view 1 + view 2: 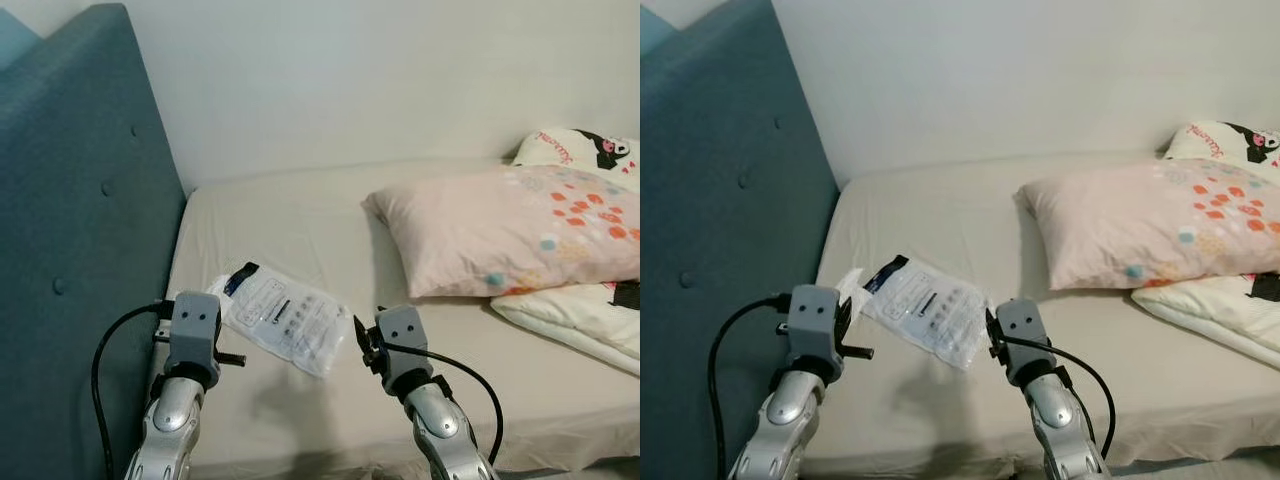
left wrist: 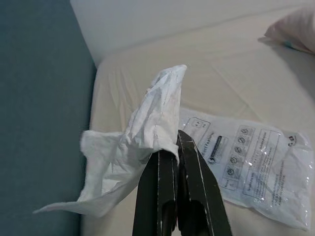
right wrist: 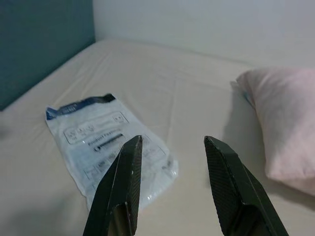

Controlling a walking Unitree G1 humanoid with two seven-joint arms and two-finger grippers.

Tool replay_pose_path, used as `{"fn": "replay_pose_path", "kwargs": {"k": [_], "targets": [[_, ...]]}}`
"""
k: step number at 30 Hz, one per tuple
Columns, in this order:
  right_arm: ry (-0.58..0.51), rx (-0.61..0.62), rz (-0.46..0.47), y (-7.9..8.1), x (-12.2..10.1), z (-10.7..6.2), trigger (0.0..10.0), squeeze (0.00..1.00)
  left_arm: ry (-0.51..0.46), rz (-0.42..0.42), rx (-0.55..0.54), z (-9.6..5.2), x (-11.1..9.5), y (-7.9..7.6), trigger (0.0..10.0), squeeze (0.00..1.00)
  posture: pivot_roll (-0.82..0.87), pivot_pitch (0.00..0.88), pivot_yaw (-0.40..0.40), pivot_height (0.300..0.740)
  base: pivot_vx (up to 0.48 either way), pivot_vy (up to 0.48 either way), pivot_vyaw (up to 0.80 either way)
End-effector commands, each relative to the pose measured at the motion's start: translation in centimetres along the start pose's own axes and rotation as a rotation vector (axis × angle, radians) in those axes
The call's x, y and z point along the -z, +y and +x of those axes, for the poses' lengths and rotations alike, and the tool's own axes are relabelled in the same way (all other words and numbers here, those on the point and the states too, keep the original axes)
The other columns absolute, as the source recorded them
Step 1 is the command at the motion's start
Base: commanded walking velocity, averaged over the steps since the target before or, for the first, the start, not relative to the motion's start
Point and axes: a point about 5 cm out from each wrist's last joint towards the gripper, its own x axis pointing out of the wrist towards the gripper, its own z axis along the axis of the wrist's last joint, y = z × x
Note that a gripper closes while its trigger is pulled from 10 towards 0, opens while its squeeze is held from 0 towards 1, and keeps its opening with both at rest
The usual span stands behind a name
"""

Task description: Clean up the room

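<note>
Your left gripper (image 2: 170, 147) pinches a crumpled white tissue (image 2: 133, 152) above the bed (image 1: 300, 215), while your right gripper (image 3: 172, 147), fingers spread, hovers to the right of the plastic packet (image 3: 106, 142).

A plain white wall (image 1: 350, 70) backs a beige-sheeted bed (image 1: 300, 215) — tufted teal upholstered headboard (image 1: 70, 230) on the left — under soft, even light.
</note>
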Motion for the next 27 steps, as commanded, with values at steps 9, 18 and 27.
{"fn": "replay_pose_path", "kwargs": {"k": [9,18,27], "targets": [[0.003,-0.007,0.021,0.4,0.1,-0.2,10.0,0.0,-0.007,0.009,0.001,-0.3,-0.1,0.5,10.0,0.0,-0.01,0.093,-0.018,0.701,0.0,0.0,0.0],[-0.009,-0.012,0.029,0.4,-0.1,-0.2,10.0,0.0,0.01,-0.017,-0.017,-0.4,0.1,0.8,10.0,0.0,-0.01,0.091,-0.014,0.731,0.0,0.0,0.0],[0.022,-0.057,0.013,1.3,0.3,0.0,10.0,0.0,0.048,-0.109,-0.067,-0.4,0.5,1.4,10.0,0.0,0.0,0.091,-0.012,0.74,0.0,0.0,0.0]]}}
